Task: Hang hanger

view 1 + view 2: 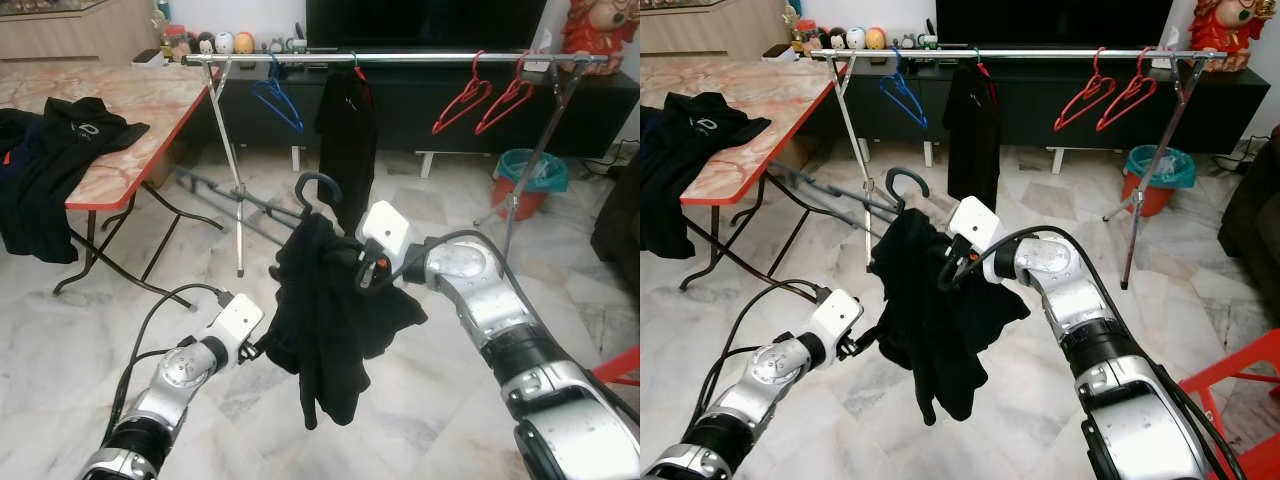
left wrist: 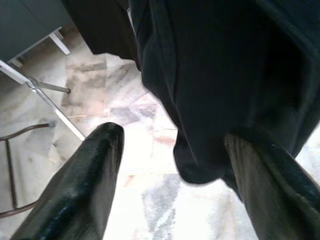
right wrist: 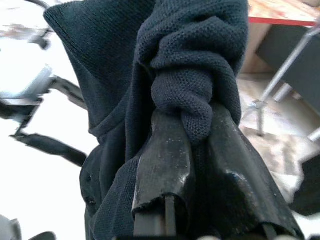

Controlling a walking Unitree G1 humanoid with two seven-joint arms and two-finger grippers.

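A black garment [image 1: 325,320] droops from a black hanger whose hook [image 1: 315,185] sticks up above it. My right gripper [image 1: 362,268] is shut on the garment's bunched collar at the hanger's shoulder; the knit fabric is pinched between its fingers [image 3: 165,165]. My left gripper [image 1: 260,350] is open at the garment's lower left edge, its fingers [image 2: 85,180] spread, with a dark fold [image 2: 210,100] hanging close in front. The clothes rail [image 1: 400,58] runs across the room behind, well beyond the hook.
On the rail hang a blue hanger [image 1: 278,100], a black garment [image 1: 347,140] and two red hangers [image 1: 485,98]. A folding table [image 1: 130,120] with dark clothes [image 1: 55,160] stands left. A red bin with a teal liner [image 1: 530,180] sits right, near the rack's leg.
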